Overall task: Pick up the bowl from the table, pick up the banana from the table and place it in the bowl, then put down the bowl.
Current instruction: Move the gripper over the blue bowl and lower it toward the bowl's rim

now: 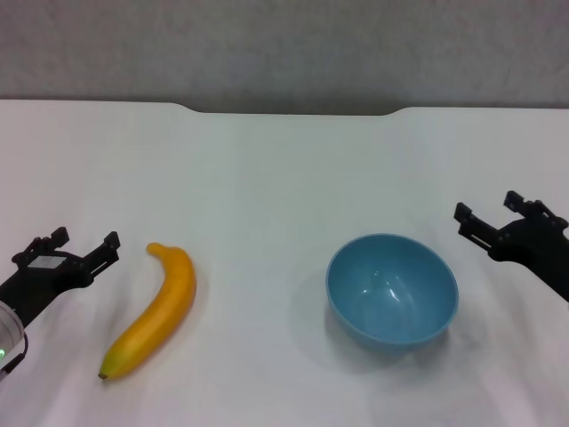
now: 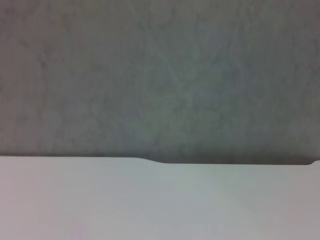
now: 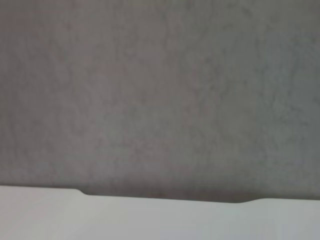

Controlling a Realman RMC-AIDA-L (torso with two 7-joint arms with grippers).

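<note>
Head view shows the white desk (image 1: 284,178) from above, with a shallow notch cut in its far edge and a grey wall behind it. The banana (image 1: 154,310) lies flat on the desk at the robot's left side. It is yellow-orange and curved, with its stem end pointing away from the robot and its small dark tip toward the near edge. The bowl (image 1: 392,290) stands upright on the desk at the robot's right side, well apart from the banana. It is light blue and round, its glossy inside is turned up, and nothing lies in it.

The left gripper (image 1: 82,243) is at the left edge of the view, just beside the stem end of the banana but not touching it. Its two dark jaws are spread apart and hold nothing. The right gripper (image 1: 489,213) is at the right edge of the view, near the bowl on its outer side, and there is a clear gap between it and the rim. Its jaws are also spread apart and hold nothing. Both grippers point toward the far edge of the desk.

In the left wrist view only the far part of the desk (image 2: 160,200), the notch and the grey wall can be seen. The right wrist view shows the same kind of scene: a strip of the desk (image 3: 160,220) with the notch, and the wall above it. Neither wrist view shows the banana, the bowl or any jaws.
</note>
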